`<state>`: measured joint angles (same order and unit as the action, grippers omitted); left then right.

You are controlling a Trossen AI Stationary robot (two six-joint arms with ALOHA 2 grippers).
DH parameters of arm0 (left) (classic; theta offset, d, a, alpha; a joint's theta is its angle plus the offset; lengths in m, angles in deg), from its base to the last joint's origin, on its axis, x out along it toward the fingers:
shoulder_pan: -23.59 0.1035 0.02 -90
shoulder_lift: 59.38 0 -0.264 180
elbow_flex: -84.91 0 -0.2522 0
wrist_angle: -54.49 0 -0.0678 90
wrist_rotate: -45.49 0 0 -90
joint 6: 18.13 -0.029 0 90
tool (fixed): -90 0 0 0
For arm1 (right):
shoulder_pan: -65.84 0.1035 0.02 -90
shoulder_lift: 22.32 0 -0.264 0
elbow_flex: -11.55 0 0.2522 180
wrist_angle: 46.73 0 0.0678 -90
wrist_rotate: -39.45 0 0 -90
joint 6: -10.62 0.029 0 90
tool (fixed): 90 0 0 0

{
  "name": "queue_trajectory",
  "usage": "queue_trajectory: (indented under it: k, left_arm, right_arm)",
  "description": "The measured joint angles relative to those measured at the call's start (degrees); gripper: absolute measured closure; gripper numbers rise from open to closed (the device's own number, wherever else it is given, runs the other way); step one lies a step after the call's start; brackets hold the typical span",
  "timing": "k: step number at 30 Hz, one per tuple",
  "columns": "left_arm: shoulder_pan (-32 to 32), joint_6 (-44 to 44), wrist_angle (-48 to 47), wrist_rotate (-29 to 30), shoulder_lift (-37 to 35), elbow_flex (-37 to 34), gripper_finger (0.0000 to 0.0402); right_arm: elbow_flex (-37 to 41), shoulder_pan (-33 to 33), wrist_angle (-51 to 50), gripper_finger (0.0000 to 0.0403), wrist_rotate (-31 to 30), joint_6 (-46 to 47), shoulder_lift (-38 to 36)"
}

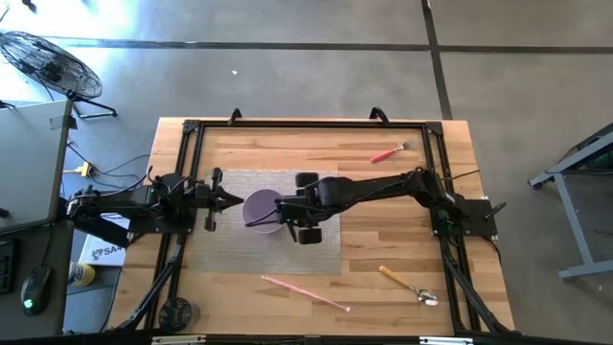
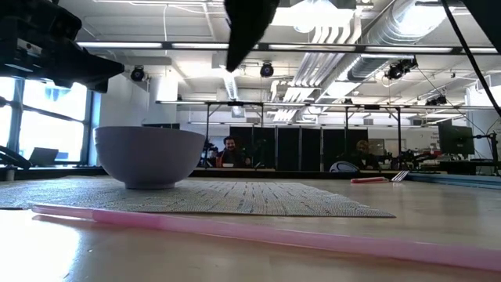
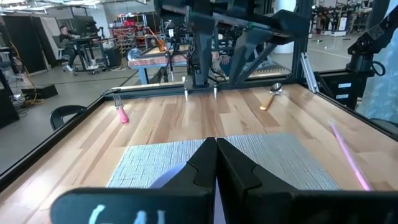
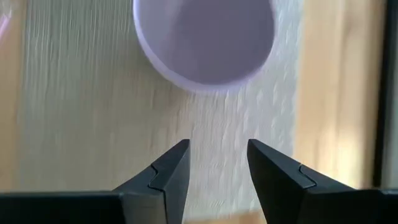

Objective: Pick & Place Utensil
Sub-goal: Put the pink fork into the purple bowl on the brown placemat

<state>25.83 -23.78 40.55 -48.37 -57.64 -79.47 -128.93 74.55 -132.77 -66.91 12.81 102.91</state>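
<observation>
At the middle left of the high view the left gripper (image 1: 233,200) hovers beside the lavender bowl (image 1: 261,207), fingers pressed together on nothing; it looks parked there, clear of the work. The bowl sits at the centre of the grey placemat (image 1: 230,244), which I take to be the drop-off spot. Just right of it, the right gripper (image 1: 284,215) hangs over the mat's middle, jaws apart and empty, the bowl in the upper part of its wrist camera's view. The utensils lie out on the bare wooden table (image 1: 383,240): a pink straw-like stick (image 1: 305,291) at lower centre, a red-handled fork (image 1: 388,152) at upper right, a yellow-handled spoon (image 1: 410,287) at lower right. None is in the bowl yet.
</observation>
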Motion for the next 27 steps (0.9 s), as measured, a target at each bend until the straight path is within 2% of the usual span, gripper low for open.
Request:
queue_trajectory:
  k: [3, 8, 12, 17, 22, 27]
  left_arm:
    - [0.0, 0.0, 0.0, 0.0, 0.0, 0.0, 0.04]
    - [0.0, 0.0, 0.0, 0.0, 0.0, 0.0, 0.04]
    - [0.0, 0.0, 0.0, 0.0, 0.0, 0.0, 0.04]
    - [0.0, 0.0, 0.0, -0.1, 0.0, 0.0, 0.04]
    - [0.0, 0.0, 0.0, -0.1, 0.0, 0.0, 0.04]
    - [0.0, 0.0, 0.0, -0.1, 0.0, 0.0, 0.04]
  right_arm:
    - [0.0, -0.2, -4.8, 0.0253, 2.4, 4.9, 0.0]
    - [0.0, -0.3, -16.1, 0.0263, 0.1, 11.8, 0.0]
    - [3.2, -2.1, -17.4, 0.0273, 2.5, 14.1, -0.4]
    - [13.1, -6.8, -17.7, 0.0283, 3.6, 14.2, -3.1]
    - [24.7, -14.8, -15.3, 0.0284, 6.6, 14.7, -6.0]
    - [34.3, -23.0, -13.2, 0.0284, 4.3, 10.7, -8.1]
